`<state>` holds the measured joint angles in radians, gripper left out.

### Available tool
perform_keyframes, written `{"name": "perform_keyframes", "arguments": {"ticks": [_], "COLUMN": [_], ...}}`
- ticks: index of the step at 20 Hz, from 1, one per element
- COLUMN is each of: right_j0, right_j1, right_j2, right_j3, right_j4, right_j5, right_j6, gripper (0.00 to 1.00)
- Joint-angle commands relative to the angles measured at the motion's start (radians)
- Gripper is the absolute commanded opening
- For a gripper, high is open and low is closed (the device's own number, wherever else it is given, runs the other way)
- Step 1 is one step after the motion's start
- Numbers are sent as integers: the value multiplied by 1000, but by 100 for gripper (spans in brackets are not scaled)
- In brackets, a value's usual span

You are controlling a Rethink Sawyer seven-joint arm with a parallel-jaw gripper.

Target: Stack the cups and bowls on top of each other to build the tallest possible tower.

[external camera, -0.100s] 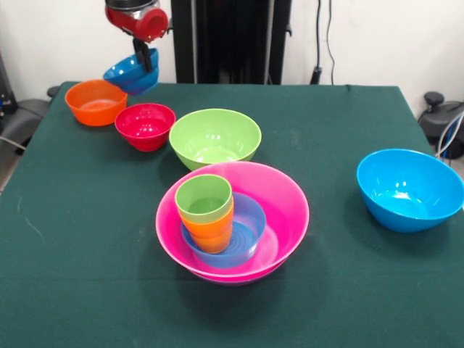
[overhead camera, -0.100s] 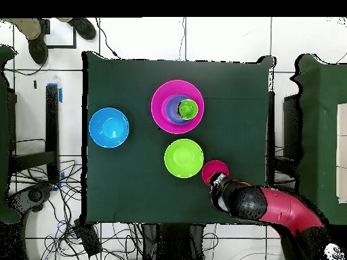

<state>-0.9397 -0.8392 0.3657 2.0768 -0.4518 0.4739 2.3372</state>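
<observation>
My gripper hangs at the far left, shut on the rim of a small dark-blue bowl that tilts in the air above the table. Below it stand a small orange bowl and a small red bowl. The tower stands in the middle: a wide pink bowl holds a small light-blue bowl, and in that an orange cup with a light green cup nested on top. From overhead, the arm hides the held bowl and the orange bowl; the gripper is beside the red bowl.
A lime green bowl stands between the red bowl and the tower. A large sky-blue bowl sits alone at the right side. A person's feet show beyond the table's far corner in the overhead view.
</observation>
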Motion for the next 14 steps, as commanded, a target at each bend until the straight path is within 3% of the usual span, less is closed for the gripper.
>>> {"name": "perform_keyframes", "arguments": {"ticks": [1, 2, 3, 6, 9, 14], "right_j0": [22, 26, 29, 40, 38, 53], "right_j1": [28, 28, 27, 21, 23, 45], "right_j2": [80, 79, 77, 68, 76, 61], "right_j3": [52, 52, 51, 55, 61, 46], "right_j4": [-73, -82, -91, -117, -83, -100], "right_j5": [-3, -15, -26, -89, -39, -67], "right_j6": [-132, -130, -119, -91, -85, -66], "gripper": [0, 0, 100, 100, 100, 100]}}
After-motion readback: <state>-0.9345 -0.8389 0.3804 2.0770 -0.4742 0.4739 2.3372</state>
